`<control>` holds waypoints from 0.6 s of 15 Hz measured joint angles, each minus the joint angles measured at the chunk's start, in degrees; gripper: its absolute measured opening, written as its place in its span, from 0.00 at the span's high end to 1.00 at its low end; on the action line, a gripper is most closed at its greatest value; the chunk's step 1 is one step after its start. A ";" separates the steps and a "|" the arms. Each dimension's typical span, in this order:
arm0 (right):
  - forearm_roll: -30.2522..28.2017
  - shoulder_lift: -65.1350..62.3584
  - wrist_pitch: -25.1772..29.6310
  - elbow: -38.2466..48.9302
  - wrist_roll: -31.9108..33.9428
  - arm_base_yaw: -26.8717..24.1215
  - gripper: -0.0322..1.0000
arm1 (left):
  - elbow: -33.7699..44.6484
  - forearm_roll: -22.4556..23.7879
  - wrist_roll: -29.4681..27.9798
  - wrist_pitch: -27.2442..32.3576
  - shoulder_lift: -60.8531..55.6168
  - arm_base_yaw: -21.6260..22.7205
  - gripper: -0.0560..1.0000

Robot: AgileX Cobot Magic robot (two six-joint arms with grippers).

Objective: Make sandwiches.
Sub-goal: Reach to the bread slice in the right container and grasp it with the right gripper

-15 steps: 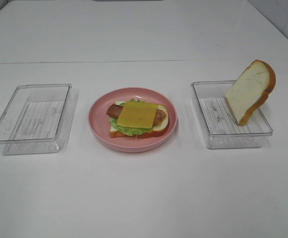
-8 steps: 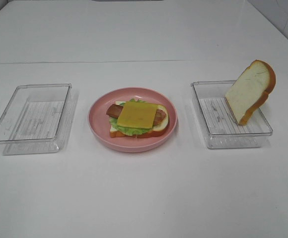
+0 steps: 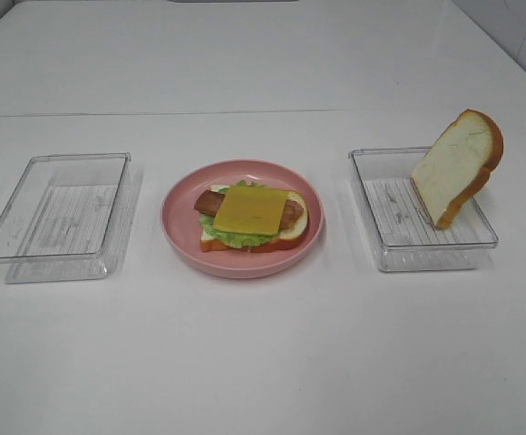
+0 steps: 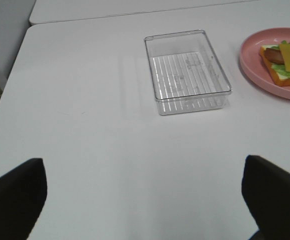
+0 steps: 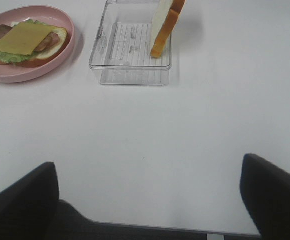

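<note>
An open sandwich (image 3: 250, 216) lies on the round pink plate (image 3: 181, 237): a bread slice, green lettuce, bacon and a yellow cheese square (image 3: 250, 208) on top. It also shows in the left wrist view (image 4: 286, 63) and the right wrist view (image 5: 27, 42). A second bread slice (image 3: 456, 168) leans upright in the right clear tray (image 3: 399, 258), also seen in the right wrist view (image 5: 164, 22). My left gripper (image 4: 145, 200) and right gripper (image 5: 147, 200) are open and empty, high over the near table. Neither shows in the exterior view.
An empty clear tray (image 3: 27, 258) stands left of the plate, also in the left wrist view (image 4: 190, 105). A table seam runs across behind the trays. White table surface lies in front of all three.
</note>
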 joint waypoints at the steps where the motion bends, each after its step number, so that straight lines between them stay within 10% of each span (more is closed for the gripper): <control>1: 0.00 0.00 0.00 0.00 0.00 0.00 0.06 | 0.00 0.00 0.00 0.00 0.00 1.43 0.02; 9: 0.34 23.72 2.86 -11.34 0.00 0.00 0.06 | 0.00 -0.06 0.00 0.00 0.00 1.95 0.02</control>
